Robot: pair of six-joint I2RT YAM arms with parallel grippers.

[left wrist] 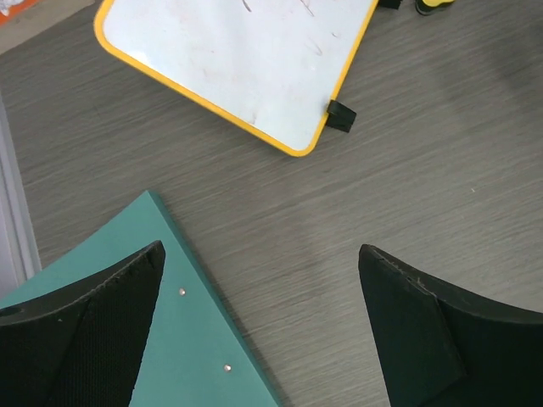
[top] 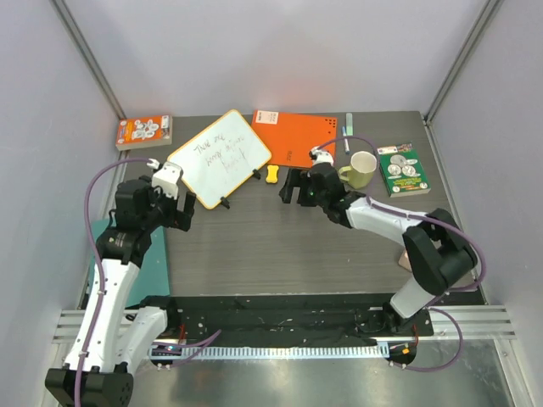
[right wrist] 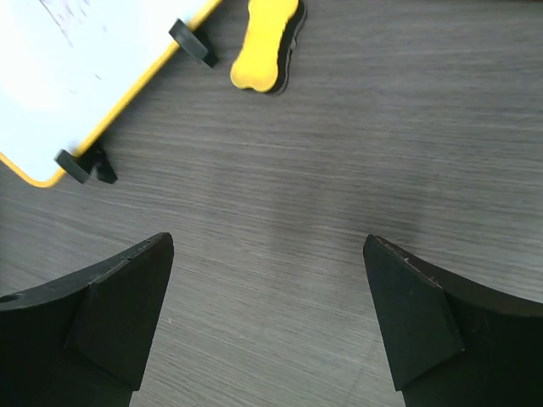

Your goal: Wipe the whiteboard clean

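The whiteboard (top: pixel 219 158) lies tilted at the back left of the table, white with a yellow rim, black clips and dark handwriting; it also shows in the left wrist view (left wrist: pixel 246 59) and the right wrist view (right wrist: pixel 68 76). A small yellow eraser (top: pixel 271 175) (right wrist: pixel 265 44) rests just right of it. My left gripper (top: pixel 176 206) (left wrist: pixel 261 254) hovers open near the board's lower left corner, empty. My right gripper (top: pixel 293 186) (right wrist: pixel 268 246) stands open and empty over bare table, a little near of the eraser.
An orange sheet (top: pixel 297 138) lies behind the eraser. A pale green mug (top: pixel 361 169) and a green booklet (top: pixel 402 169) sit at the right. An orange box (top: pixel 144 131) is at the back left. A teal sheet (left wrist: pixel 110 314) lies under my left gripper.
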